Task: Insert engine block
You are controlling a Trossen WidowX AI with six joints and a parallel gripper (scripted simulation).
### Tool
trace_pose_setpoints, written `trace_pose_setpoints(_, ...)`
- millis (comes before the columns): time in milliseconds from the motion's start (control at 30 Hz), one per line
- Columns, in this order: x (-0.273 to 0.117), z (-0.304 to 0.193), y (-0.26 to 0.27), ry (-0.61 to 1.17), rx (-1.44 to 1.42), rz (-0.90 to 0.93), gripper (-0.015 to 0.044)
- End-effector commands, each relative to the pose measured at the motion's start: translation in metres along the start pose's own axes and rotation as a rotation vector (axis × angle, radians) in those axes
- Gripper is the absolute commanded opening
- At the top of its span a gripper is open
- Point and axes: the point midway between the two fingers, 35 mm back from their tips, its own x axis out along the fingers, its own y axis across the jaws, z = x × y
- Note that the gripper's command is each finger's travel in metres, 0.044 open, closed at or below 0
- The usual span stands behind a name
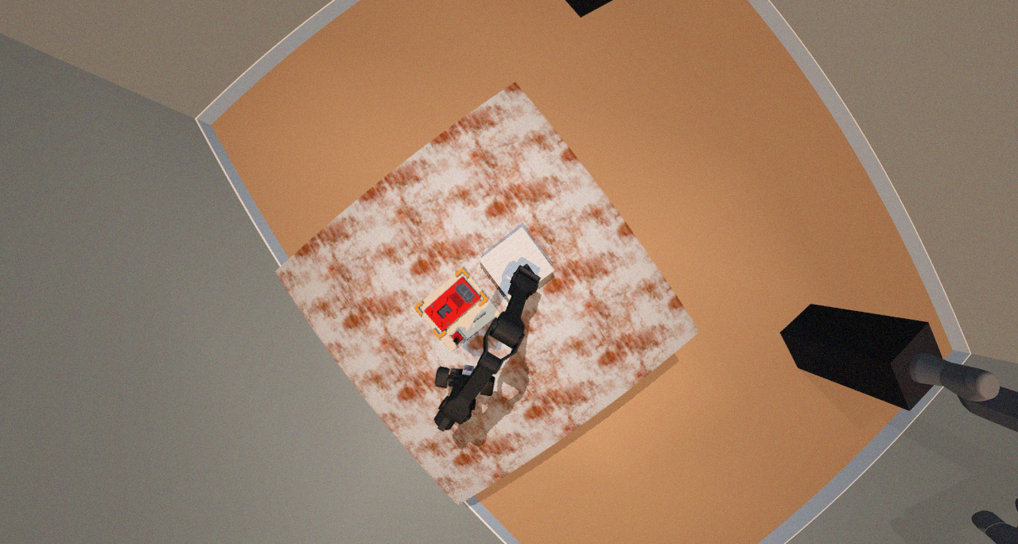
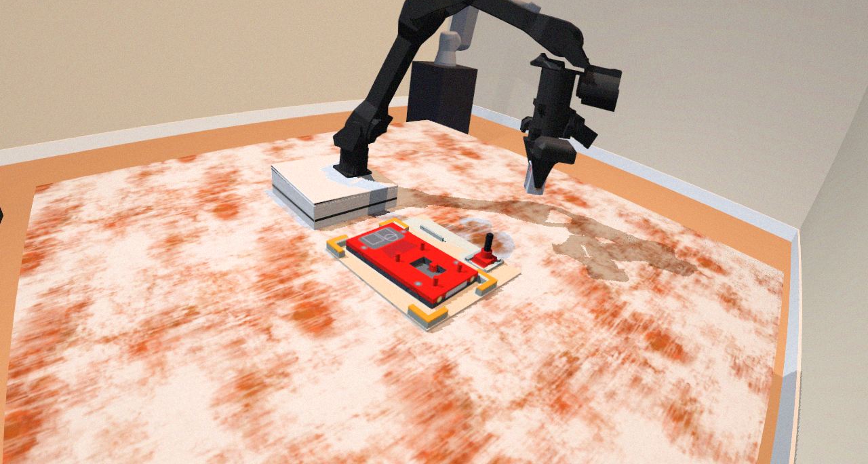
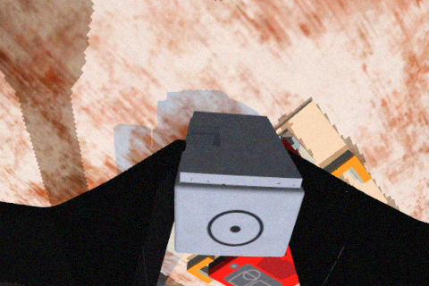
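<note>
The grey engine block [image 2: 534,186] [image 3: 232,243] is between the fingers of my gripper [image 2: 536,177], which is shut on it. They hang high above the table, to the right of the car body in the exterior view. In the wrist view the block shows a ringed dot on its pale face and a small notch on its dark top. The red car body [image 2: 376,260] [image 1: 434,317] [image 3: 259,261] lies flat in its fixture. Its opening [image 2: 424,264] [image 1: 444,312] is empty of the block, with a small red rib at one side. In the top view the arm largely hides the fingers and block.
Several red pegs stand around the opening. Orange corner stops [image 2: 428,313] [image 1: 462,273] [image 3: 315,130] edge the beige board [image 2: 376,280]. A red piece with an upright black handle [image 2: 488,243] stands beside the car. The arm's pale base box [image 2: 303,182] [image 1: 509,250] is behind the board in the exterior view.
</note>
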Motion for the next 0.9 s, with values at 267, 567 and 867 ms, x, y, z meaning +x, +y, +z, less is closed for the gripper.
trace_pose_setpoints(267,0.0048,-0.0015,0.0006,0.006,-0.404,0.005,0.0000)
trace_pose_setpoints(567,0.0065,-0.0016,0.0006,0.006,-0.716,0.006,0.0000)
trace_pose_setpoints(867,0.0082,-0.0017,0.0006,0.005,-1.028,0.007,0.0000)
